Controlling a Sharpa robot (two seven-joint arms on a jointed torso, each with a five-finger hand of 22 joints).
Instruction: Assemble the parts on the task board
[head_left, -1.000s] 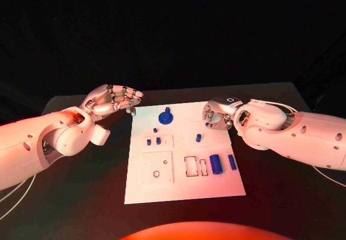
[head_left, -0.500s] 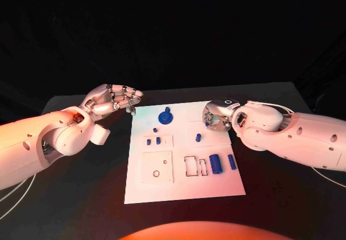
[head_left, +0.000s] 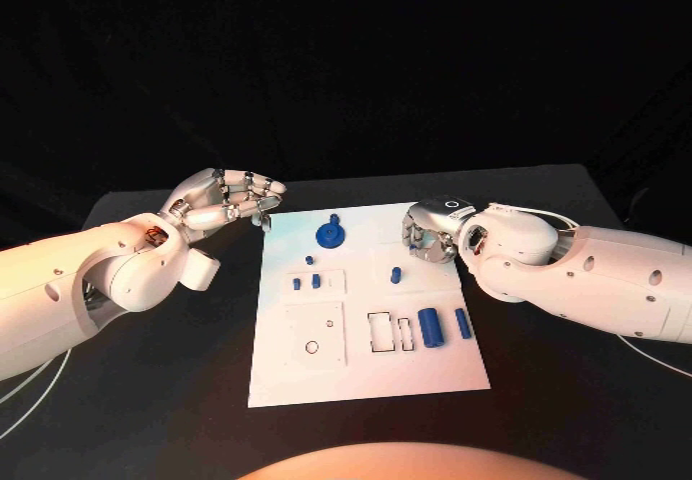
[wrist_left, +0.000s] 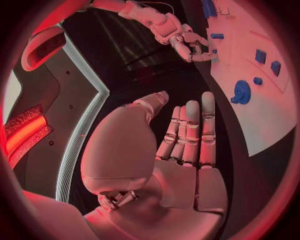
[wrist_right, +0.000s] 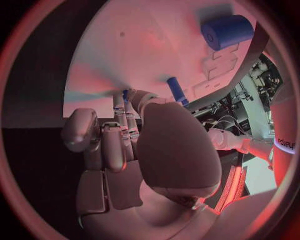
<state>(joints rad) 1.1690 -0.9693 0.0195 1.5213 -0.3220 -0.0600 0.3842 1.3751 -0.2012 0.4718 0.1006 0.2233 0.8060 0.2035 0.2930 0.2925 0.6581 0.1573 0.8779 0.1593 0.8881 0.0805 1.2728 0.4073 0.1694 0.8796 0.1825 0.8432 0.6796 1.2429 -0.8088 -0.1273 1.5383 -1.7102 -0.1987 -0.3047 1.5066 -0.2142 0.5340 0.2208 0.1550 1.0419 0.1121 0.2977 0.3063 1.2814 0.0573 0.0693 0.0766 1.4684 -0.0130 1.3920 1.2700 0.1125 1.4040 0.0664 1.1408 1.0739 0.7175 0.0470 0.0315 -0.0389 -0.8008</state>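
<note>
The white task board (head_left: 368, 340) lies flat in the middle of the black surface (head_left: 577, 380), its near edge toward the robot. Nearest on it sit a square plate with a small ring, then a pair of rectangular outlines beside a thick blue cylinder (head_left: 430, 327) and a thinner blue bar (head_left: 463, 323) lying on the board's right side. Farther in, small blue pegs (head_left: 306, 282) stand by a second, narrow oblong plate, and a short blue peg (head_left: 395, 274) stands near the board's middle. Toward the far edge lies a round blue gear (head_left: 332, 235). The right hand (head_left: 433, 232) hovers over the board's far right part, fingers curled downward; whether it holds anything cannot be told. The left hand (head_left: 228, 203) sits just off the board's far left corner, fingers loosely curled and close together, holding nothing.
</note>
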